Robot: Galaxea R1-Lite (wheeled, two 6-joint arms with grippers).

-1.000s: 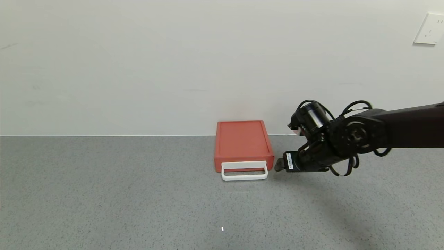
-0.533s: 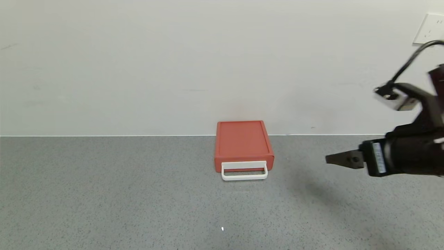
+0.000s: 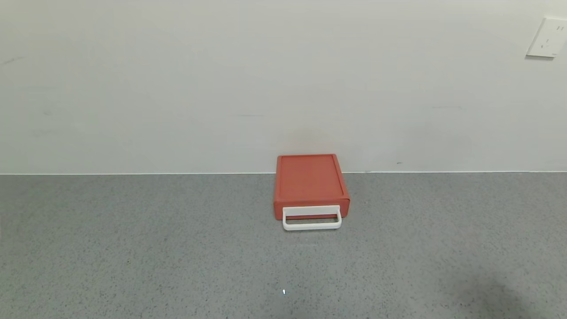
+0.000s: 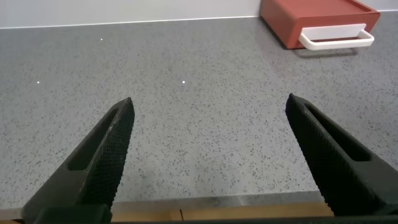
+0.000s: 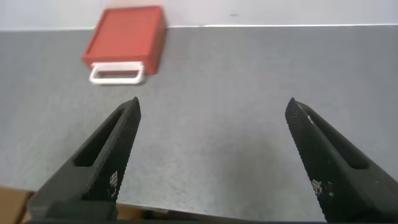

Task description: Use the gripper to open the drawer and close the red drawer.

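The orange-red drawer box (image 3: 310, 182) stands against the back wall at the table's middle, tray pushed in, its white loop handle (image 3: 312, 219) at the front. It also shows in the left wrist view (image 4: 314, 17) and the right wrist view (image 5: 127, 37). No arm shows in the head view. My left gripper (image 4: 208, 102) is open and empty, well above the table's near edge, far from the drawer. My right gripper (image 5: 214, 102) is open and empty, above the table's near edge, well back from the drawer.
The grey speckled table (image 3: 177, 248) runs to a white wall. A white wall socket (image 3: 546, 37) sits at the upper right. The table's wooden front edge (image 4: 205, 211) shows below my left gripper.
My right arm has pulled back from beside the drawer's handle, moved right and left the head view. The drawer has not moved.
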